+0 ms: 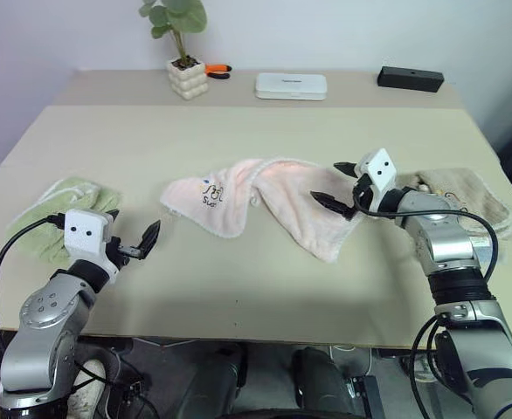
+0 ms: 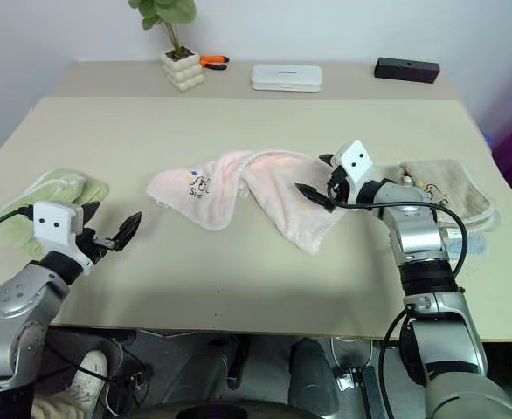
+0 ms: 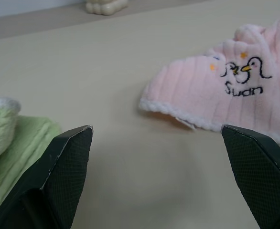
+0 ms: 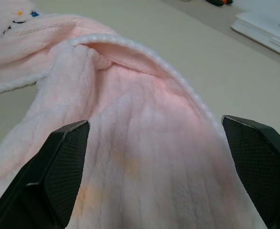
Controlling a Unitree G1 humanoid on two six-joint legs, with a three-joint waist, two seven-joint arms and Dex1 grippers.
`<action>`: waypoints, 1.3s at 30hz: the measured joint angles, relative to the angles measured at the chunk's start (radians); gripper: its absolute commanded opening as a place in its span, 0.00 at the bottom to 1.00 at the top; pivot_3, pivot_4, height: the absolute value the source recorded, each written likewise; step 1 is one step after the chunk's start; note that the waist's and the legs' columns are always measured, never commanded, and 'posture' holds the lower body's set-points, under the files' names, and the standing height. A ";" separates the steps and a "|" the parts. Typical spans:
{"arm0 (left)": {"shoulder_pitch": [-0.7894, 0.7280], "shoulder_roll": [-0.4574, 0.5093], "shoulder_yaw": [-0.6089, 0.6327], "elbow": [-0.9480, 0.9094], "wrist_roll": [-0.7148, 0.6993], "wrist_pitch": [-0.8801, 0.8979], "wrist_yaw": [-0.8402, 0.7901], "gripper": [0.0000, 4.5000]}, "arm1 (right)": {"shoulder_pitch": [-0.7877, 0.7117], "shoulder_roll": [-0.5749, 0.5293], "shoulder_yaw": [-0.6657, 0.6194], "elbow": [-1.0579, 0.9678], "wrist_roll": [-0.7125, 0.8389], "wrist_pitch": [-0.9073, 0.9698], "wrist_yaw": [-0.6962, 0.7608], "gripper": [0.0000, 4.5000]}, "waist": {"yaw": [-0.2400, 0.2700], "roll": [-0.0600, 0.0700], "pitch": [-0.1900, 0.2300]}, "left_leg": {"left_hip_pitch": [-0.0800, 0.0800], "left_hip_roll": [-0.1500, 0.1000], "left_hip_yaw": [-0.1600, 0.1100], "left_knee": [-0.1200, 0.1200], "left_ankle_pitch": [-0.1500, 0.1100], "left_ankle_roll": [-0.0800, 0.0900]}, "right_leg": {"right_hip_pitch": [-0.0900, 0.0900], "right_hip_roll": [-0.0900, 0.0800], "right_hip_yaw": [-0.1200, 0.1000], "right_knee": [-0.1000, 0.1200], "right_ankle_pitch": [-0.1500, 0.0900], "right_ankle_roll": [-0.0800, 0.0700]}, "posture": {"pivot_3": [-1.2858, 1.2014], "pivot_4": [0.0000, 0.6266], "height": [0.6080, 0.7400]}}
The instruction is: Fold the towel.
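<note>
The towel (image 1: 265, 202) is pale pink and fluffy, and it lies crumpled and twisted across the middle of the table (image 1: 238, 288). A small dark penguin print (image 3: 242, 76) marks its left part. My right gripper (image 1: 326, 182) is open just over the towel's right part, one finger over the fabric (image 4: 140, 143) and the other at its back edge, with nothing gripped. My left gripper (image 1: 134, 229) is open above bare table, short of the towel's left corner (image 3: 152, 102) and beside the green towel.
A light green towel (image 1: 59, 214) lies at the left edge and a beige towel (image 1: 461, 196) at the right, under my right arm. Along the back stand a potted plant (image 1: 184, 52), an orange-handled tool (image 1: 218, 69), a white box (image 1: 291, 85) and a black box (image 1: 411, 78).
</note>
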 measured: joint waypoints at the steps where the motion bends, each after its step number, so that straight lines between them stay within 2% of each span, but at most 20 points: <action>1: -0.001 0.000 0.000 0.000 0.001 0.000 0.000 0.98 | 0.000 0.000 0.000 0.000 0.000 0.002 0.000 1.00 | 0.002 0.000 0.000 | 0.000 0.001 0.000 -0.001 0.000 -0.001 | -0.001 0.000 0.000 0.000 0.000 0.000 | 0.52 0.24 1.00; 13: -0.014 -0.002 -0.012 0.009 0.010 -0.007 -0.009 0.98 | 0.001 0.000 0.000 -0.002 0.000 0.014 -0.004 1.00 | -0.001 0.000 0.000 | 0.001 0.002 0.003 -0.001 0.001 -0.001 | -0.001 0.001 0.003 0.001 0.000 0.000 | 0.52 0.24 1.00; 25: -0.079 0.044 -0.134 0.029 0.044 -0.040 -0.118 0.98 | 0.023 0.009 -0.007 -0.074 0.030 0.085 -0.029 1.00 | -0.002 0.000 0.000 | 0.001 0.002 0.004 -0.001 0.001 -0.001 | -0.001 0.002 0.004 0.001 0.000 0.000 | 0.52 0.24 1.00; 29: -0.120 0.106 -0.257 0.040 0.072 -0.043 -0.220 0.98 | 0.067 0.010 -0.010 -0.141 0.043 0.114 -0.032 1.00 | 0.001 0.000 0.000 | 0.001 0.002 0.004 0.000 0.001 -0.001 | -0.001 0.002 0.004 0.001 0.000 0.000 | 0.52 0.24 1.00; 33: -0.279 0.094 -0.440 0.134 0.173 -0.046 -0.242 0.98 | 0.119 0.024 -0.002 -0.227 0.045 0.135 -0.050 1.00 | 0.002 0.000 0.000 | 0.001 0.002 0.004 0.000 0.001 0.000 | -0.001 0.002 0.004 0.001 0.000 0.000 | 0.52 0.24 1.00; 39: -0.437 0.064 -0.592 0.305 0.300 -0.040 -0.247 0.98 | 0.165 0.028 -0.011 -0.279 0.046 0.166 -0.087 1.00 | -0.007 0.000 0.000 | 0.001 0.003 0.004 -0.001 0.001 -0.001 | -0.002 0.003 0.005 0.003 0.000 0.000 | 0.52 0.24 1.00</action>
